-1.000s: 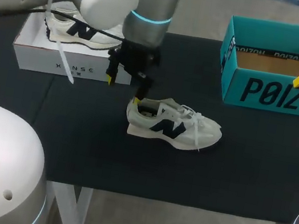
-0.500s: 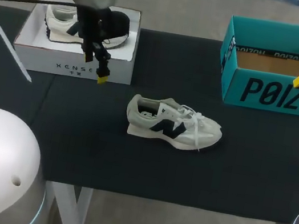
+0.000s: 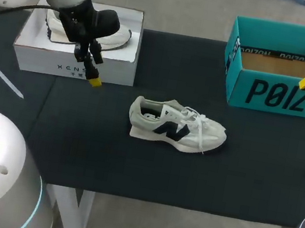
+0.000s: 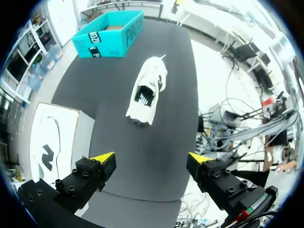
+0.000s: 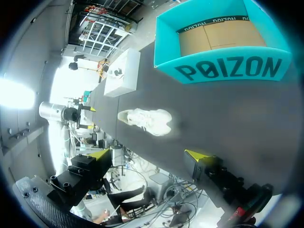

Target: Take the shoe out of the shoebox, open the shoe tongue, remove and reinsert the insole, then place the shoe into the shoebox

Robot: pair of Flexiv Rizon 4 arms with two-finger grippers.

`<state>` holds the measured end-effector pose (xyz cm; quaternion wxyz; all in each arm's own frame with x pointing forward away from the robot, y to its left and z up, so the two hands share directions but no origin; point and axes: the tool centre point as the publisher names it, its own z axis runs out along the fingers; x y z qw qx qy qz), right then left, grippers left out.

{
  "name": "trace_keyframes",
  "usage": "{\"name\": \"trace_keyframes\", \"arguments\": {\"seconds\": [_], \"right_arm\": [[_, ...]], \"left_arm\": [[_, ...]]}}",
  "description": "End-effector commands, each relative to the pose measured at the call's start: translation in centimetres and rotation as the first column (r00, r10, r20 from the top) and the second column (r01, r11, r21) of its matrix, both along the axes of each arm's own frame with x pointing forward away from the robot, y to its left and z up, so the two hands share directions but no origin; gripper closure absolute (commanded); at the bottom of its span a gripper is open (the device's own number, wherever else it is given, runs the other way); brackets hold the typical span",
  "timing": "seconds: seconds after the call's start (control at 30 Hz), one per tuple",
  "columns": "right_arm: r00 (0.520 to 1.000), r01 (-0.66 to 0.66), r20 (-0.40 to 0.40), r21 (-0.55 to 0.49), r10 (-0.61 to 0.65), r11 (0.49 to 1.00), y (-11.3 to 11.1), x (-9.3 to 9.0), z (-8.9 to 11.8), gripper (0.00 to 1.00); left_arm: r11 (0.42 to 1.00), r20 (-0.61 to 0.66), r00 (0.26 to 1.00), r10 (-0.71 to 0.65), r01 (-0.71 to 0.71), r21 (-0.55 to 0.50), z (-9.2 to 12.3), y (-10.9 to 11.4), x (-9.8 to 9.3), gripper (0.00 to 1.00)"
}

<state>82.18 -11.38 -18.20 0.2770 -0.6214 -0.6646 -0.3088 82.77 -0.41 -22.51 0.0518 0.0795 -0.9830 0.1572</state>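
- The shoe (image 3: 175, 125) is lying mid-frame, outside our shoebox (image 3: 274, 94) at upper right; we are judging boxing undone.
- Our left gripper (image 4: 151, 159) and right gripper (image 5: 148, 154) are hanging released, empty.

Head camera looks down from behind on the table (image 3: 131, 169). Both wrist cameras hang high; all share the shoe (image 3: 177, 127), teal box (image 3: 274, 94) at its two o'clock (eleven in the left wrist view).

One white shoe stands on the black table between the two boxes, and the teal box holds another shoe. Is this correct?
Not quite: the teal box is empty, as the head view shows. The white shoe does stand on the black table between it and the white box.
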Motion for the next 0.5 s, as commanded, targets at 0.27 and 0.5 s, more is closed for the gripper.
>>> {"name": "trace_keyframes", "arguments": {"seconds": [0.27, 0.5], "right_arm": [[1.0, -0.001, -0.002, -0.003, 0.001, 1.0, 0.0, 0.1, 0.0, 0.0], [1.0, -0.001, -0.002, -0.003, 0.001, 1.0, 0.0, 0.1, 0.0, 0.0]], "left_arm": [[0.573, 0.339, 0.91, -0.238, 0.414, -0.707, 0.6, -0.9, -2.1, 0.0], [0.561, 0.292, 0.927, -0.237, 0.376, -0.737, -0.5, -1.7, -2.0, 0.0]]}}
